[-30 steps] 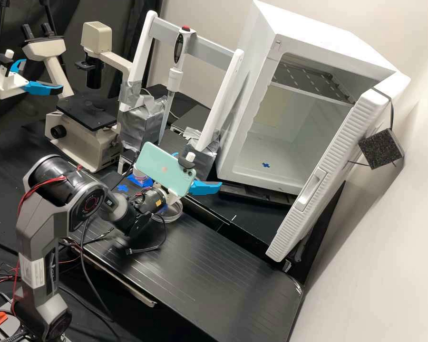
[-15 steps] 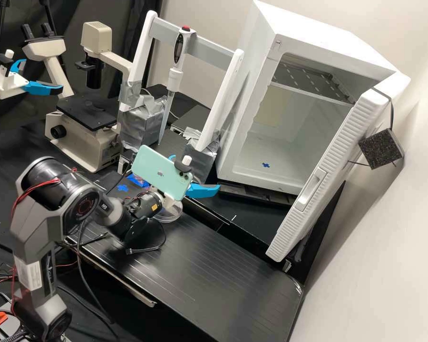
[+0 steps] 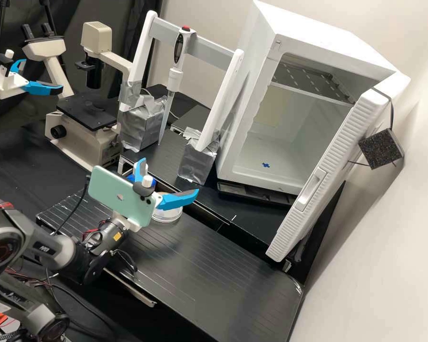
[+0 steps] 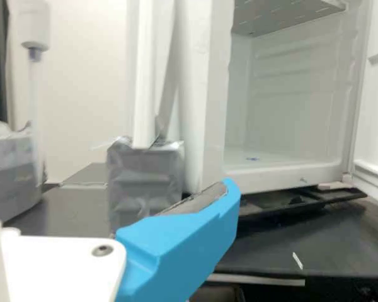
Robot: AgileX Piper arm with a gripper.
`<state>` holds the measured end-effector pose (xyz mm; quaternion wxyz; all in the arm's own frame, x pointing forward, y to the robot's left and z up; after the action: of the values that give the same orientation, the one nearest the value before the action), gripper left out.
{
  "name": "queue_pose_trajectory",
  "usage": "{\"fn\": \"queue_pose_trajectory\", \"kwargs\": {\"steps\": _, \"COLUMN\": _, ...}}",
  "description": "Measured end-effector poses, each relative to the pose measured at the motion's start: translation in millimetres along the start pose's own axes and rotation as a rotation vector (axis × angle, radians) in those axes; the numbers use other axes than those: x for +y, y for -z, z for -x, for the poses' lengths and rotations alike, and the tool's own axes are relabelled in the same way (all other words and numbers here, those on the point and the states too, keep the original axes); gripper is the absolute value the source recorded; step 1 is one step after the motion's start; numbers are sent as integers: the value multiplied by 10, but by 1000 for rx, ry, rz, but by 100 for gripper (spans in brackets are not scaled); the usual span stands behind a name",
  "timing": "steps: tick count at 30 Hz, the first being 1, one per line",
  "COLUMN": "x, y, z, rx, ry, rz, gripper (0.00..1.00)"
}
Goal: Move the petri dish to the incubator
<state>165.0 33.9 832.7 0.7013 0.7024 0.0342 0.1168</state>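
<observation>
One gripper, mine (image 3: 169,175), at the end of a dark grey arm (image 3: 64,251): jaws parted, nothing between them. Two blue fingers (image 3: 178,199), one mint-green phone (image 3: 119,197) mounted behind them.

One petri dish (image 3: 167,214), round, flat, no long axis to match; on the ribbed black board (image 3: 214,266), partly screened by my finger on the incubator side. I judge it to lie below my jaws, toward that finger; whether finger and dish touch, I cannot tell. Stacked layers, if any: not countable. For the grasp, I judge that I need to come lower and centre on the rim, lest that finger land on the dish or nudge it away.

Two arms listed; mine is the nearer to the dish, the second gripper (image 3: 45,75) being well apart.

Two taped blocks (image 3: 199,161), each bearing one upright of a single white stand (image 3: 202,50). One pipette (image 3: 177,71), hanging tip down between the uprights. One microscope (image 3: 88,111), beyond the board.

One incubator (image 3: 252,95), one door (image 3: 318,185), standing open; one shelf (image 3: 314,80) high inside; one blue mark (image 3: 266,165) on its floor. The dish is outside, so delivery is outstanding, by my reckoning.
</observation>
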Motion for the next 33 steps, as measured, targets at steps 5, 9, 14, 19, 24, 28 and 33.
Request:
{"fn": "queue_pose_trajectory", "kwargs": {"steps": 5, "x": 61, "y": -63, "z": 41, "rx": -11, "ry": 7, "rz": 11, "gripper": 100}}
{"fn": "queue_pose_trajectory", "kwargs": {"steps": 9, "x": 70, "y": -95, "z": 51, "rx": -21, "ry": 20, "rz": 10, "gripper": 100}}
{"fn": "queue_pose_trajectory", "kwargs": {"steps": 14, "x": 25, "y": -154, "z": 33, "rx": -45, "ry": 53, "rz": -2, "gripper": 100}}
{"fn": "queue_pose_trajectory", "kwargs": {"steps": 19, "x": -9, "y": -214, "z": 27, "rx": -67, "ry": 87, "rz": -2, "gripper": 100}}
{"fn": "queue_pose_trajectory", "kwargs": {"steps": 24, "x": -7, "y": -283, "z": 39, "rx": -94, "ry": 106, "rz": 8, "gripper": 100}}
{"fn": "queue_pose_trajectory", "kwargs": {"steps": 28, "x": 5, "y": -308, "z": 59, "rx": -99, "ry": 121, "rz": 23, "gripper": 100}}
{"fn": "queue_pose_trajectory", "kwargs": {"steps": 33, "x": -20, "y": -320, "z": 64, "rx": -96, "ry": 152, "rz": 17, "gripper": 100}}
